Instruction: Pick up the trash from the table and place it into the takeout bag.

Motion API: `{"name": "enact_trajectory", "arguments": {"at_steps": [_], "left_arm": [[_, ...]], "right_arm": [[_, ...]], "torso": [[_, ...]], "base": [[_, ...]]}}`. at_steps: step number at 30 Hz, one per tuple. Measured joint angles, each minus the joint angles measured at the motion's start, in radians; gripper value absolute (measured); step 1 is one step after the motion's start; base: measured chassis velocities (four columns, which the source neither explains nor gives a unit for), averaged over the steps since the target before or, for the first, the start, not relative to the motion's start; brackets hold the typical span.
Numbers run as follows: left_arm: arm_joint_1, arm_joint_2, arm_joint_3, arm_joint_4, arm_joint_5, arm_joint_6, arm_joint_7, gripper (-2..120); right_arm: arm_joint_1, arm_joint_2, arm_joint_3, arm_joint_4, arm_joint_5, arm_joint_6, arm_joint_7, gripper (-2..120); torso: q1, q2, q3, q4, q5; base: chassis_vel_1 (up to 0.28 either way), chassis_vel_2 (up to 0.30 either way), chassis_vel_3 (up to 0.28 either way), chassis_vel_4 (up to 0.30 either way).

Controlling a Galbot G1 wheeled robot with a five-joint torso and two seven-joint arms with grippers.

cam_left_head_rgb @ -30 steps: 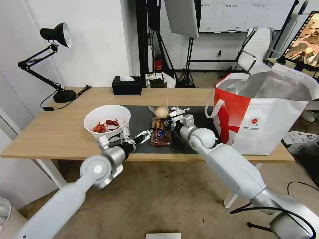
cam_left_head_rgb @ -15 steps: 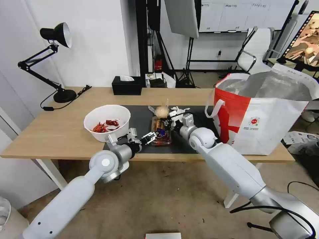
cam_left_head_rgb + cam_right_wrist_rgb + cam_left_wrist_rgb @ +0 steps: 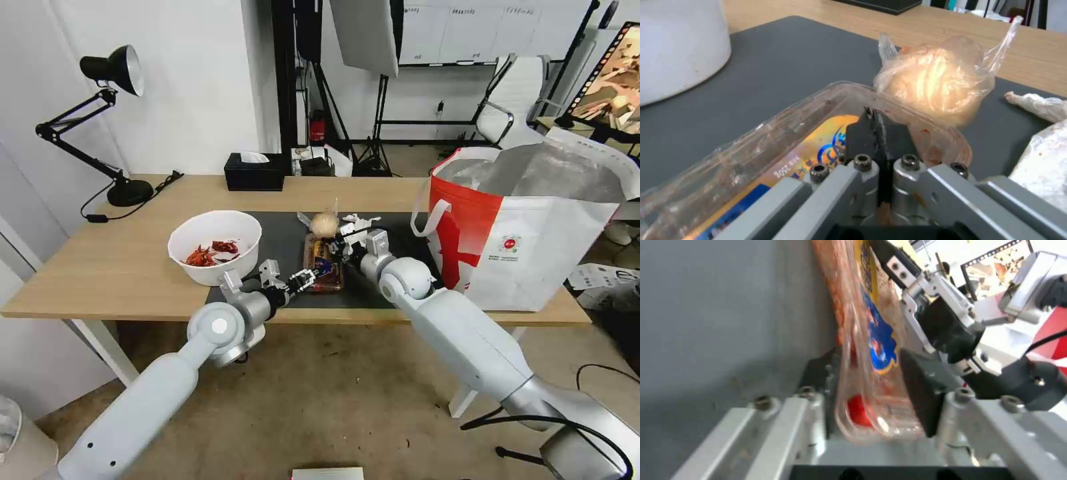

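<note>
So the robot's on the grab step: left gripper (image 3: 303,277) has slid in since a second ago, and its jaws now straddle the near end of the clear tray (image 3: 871,350) on the dark mat (image 3: 283,240), not squeezed yet. Right gripper (image 3: 345,241) is pressed shut on the tray's far rim. Next it probably needs a firm pinch, then a joint lift toward the bag (image 3: 533,227) further right.

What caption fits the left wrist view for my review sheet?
Left hand straddling the near end of the clear plastic tray on the dark mat, right hand at its far side.
</note>
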Motion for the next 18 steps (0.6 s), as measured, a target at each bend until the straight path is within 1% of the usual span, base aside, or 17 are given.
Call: {"name": "enact_trajectory", "arguments": {"at_steps": [3, 4, 5, 6, 7, 9, 13, 16, 17, 18], "left_arm": [[-0.002, 0.002, 0.0, 0.001, 0.001, -0.001, 0.0, 20], [-0.002, 0.002, 0.0, 0.001, 0.001, -0.001, 0.0, 20], [-0.004, 0.003, 0.0, 0.003, 0.001, -0.001, 0.0, 17], [-0.005, 0.003, -0.001, 0.006, 0.001, -0.002, 0.0, 9], [-0.005, 0.003, -0.001, 0.006, 0.001, -0.002, 0.0, 9], [-0.006, 0.001, -0.002, 0.006, 0.001, -0.003, 0.0, 0], [-0.003, -0.004, -0.006, 0.007, 0.001, -0.005, 0.001, 0], [0.001, -0.009, -0.012, 0.007, 0.002, -0.009, 0.001, 0], [0.004, -0.011, -0.018, 0.005, 0.002, -0.014, 0.001, 0], [0.009, -0.013, -0.028, -0.003, 0.009, -0.022, 0.001, 0]], "right_arm": [[-0.002, -0.003, -0.001, 0.005, 0.001, 0.0, 0.0, 0], [-0.002, -0.003, -0.001, 0.005, 0.001, 0.0, 0.0, 0], [-0.003, -0.004, -0.002, 0.006, 0.001, 0.0, 0.0, 0], [-0.003, -0.004, -0.002, 0.007, 0.003, 0.0, 0.0, 0], [-0.003, -0.004, -0.002, 0.007, 0.003, 0.0, 0.0, 0], [-0.004, -0.004, -0.002, 0.008, 0.01, 0.0, 0.002, 0], [-0.005, -0.003, -0.001, 0.01, 0.021, 0.002, 0.005, 0], [-0.009, -0.003, 0.005, 0.014, 0.041, 0.02, 0.013, 0], [-0.016, -0.001, 0.012, 0.02, 0.073, 0.054, 0.031, 0], [-0.03, 0.004, 0.032, 0.046, 0.163, 0.108, 0.077, 0]], "torso": [[0.0, 0.0, 0.0, 0.0, 0.0], [0.0, 0.0, 0.0, 0.0, 0.0], [0.0, 0.0, 0.0, 0.0, 0.0], [0.0, 0.0, 0.0, 0.0, 0.0], [0.0, 0.0, 0.0, 0.0, 0.0], [0.0, 0.0, 0.0, 0.0, 0.0], [0.0, 0.0, 0.0, 0.0, 0.0], [0.0, 0.0, 0.0, 0.0, -0.0001], [0.0, 0.0, 0.0, 0.0, 0.0], [0.0, 0.0, 0.0, 0.0001, 0.0]], "base": [[0.0, 0.0, 0.0, 0.0], [0.0, 0.0, 0.0, 0.0], [0.0, 0.0, 0.0, 0.0], [0.0, 0.0, 0.0, 0.0], [0.0, 0.0, 0.0, 0.0], [0.0, 0.0, 0.0, 0.0], [0.0, 0.0, 0.0, 0.0], [0.0, 0.0, 0.0, 0.0], [0.0, 0.0, 0.0, 0.0], [0.0, 0.0, 0.0, 0.0]]}}
